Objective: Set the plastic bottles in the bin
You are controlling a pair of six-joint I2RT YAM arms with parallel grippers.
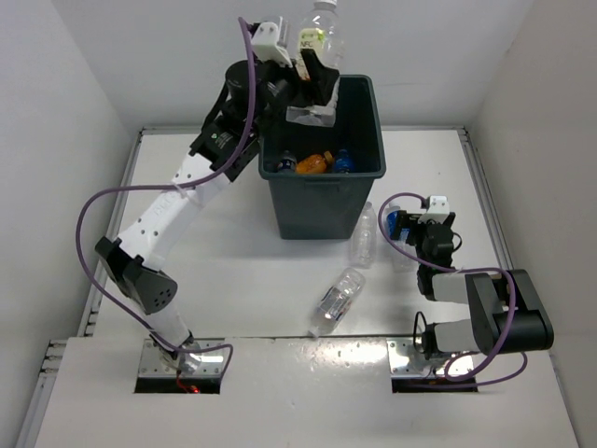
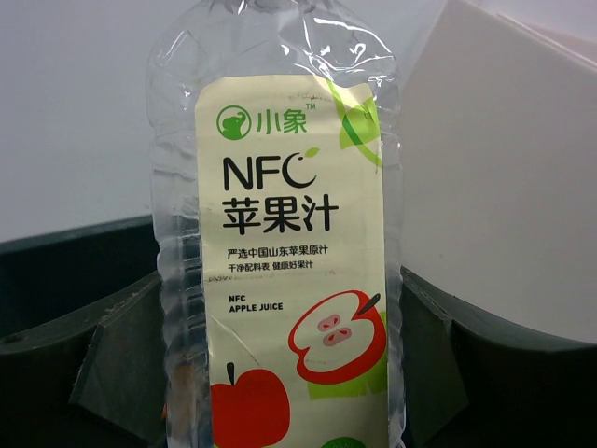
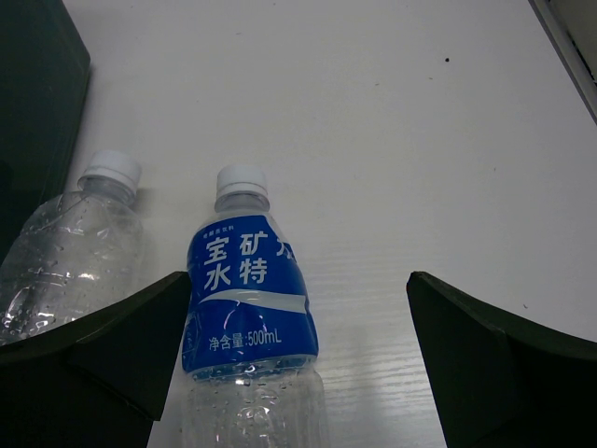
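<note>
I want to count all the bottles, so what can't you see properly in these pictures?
Inside the bin: in the top view the left gripper and the juice bottle cover part of it, so the count is unsure.
Juice bottle's cap: cut off by the top edge in the top and left wrist views.
Blue-labelled bottle: its base is cut off by the right wrist view's lower edge.
Plain bottle: its lower half is behind the right gripper.
</note>
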